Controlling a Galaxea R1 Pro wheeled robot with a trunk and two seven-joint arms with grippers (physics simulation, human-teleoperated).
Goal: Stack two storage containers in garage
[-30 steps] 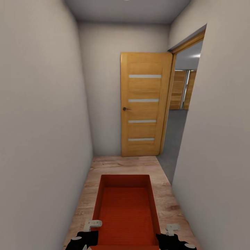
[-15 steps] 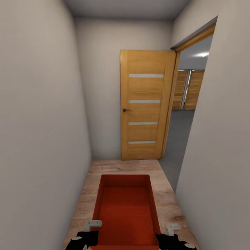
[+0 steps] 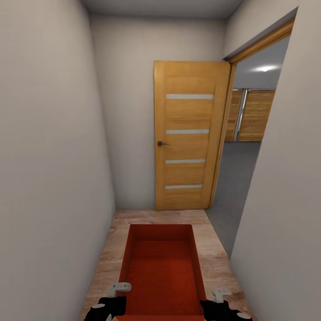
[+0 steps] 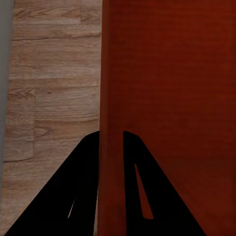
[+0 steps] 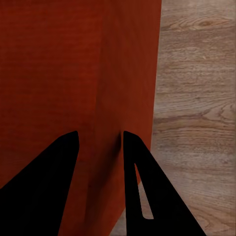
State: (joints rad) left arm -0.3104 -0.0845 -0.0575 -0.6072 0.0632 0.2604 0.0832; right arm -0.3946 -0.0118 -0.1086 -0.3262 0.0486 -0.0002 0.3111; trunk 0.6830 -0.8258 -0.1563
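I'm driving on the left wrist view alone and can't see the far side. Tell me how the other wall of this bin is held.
Observer: The right gripper straddles the storage container's opposite wall, one finger inside and one outside.
Operator: Now report what's ahead.
Observer: An orange-brown wooden door stands swung open at the corridor's end.
Operator: Give me the way through.
Observer: The doorway is ahead on the right and opens onto a dark grey floor.
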